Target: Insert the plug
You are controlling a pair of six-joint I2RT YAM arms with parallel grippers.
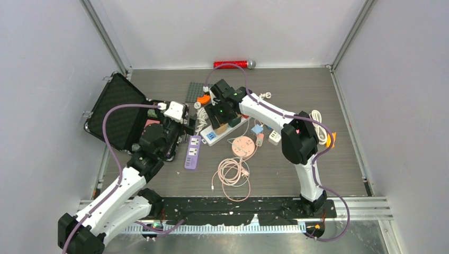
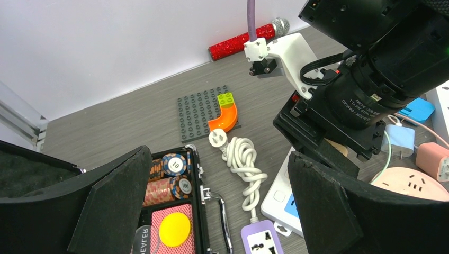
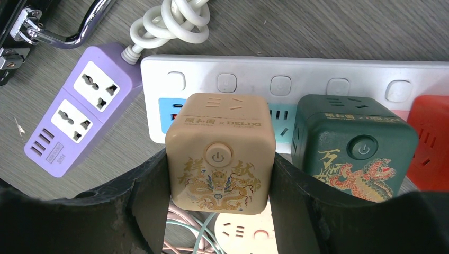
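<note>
I start with the open black case (image 1: 114, 119) at 9 o'clock on the table (image 1: 344, 159). In the left wrist view its tray holds rows of poker chips (image 2: 173, 165). Below them a yellow disc (image 2: 174, 229) lies on red-backed cards (image 2: 182, 250). The lid stands tilted back toward the left wall.

My left gripper (image 2: 227, 211) hangs over the case's far right corner. Its jaws are spread as wide as they go and hold nothing.

My right gripper (image 3: 222, 196) is clamped on the tan cube plug (image 3: 219, 153), one finger on each side face. The cube sits against the white power strip (image 3: 317, 74), at 9 o'clock from a green cube plug (image 3: 352, 148) already on the strip. I cannot tell whether the tan one's pins are in. A red cube (image 3: 431, 143) shows at 3 o'clock from the green one.

A purple power strip (image 3: 79, 116) lies at 9 o'clock from the white one, its white cord (image 3: 174, 18) knotted above it.

The table is dark wood-grain. On it are a grey stud baseplate (image 2: 198, 111) carrying an orange curved piece (image 2: 225, 119), a pink round socket (image 1: 243, 145), and a coiled pink cable (image 1: 230, 172) toward 6 o'clock. A red glitter microphone (image 1: 233, 64) lies at 12 o'clock against the plain grey wall (image 1: 227, 32).
</note>
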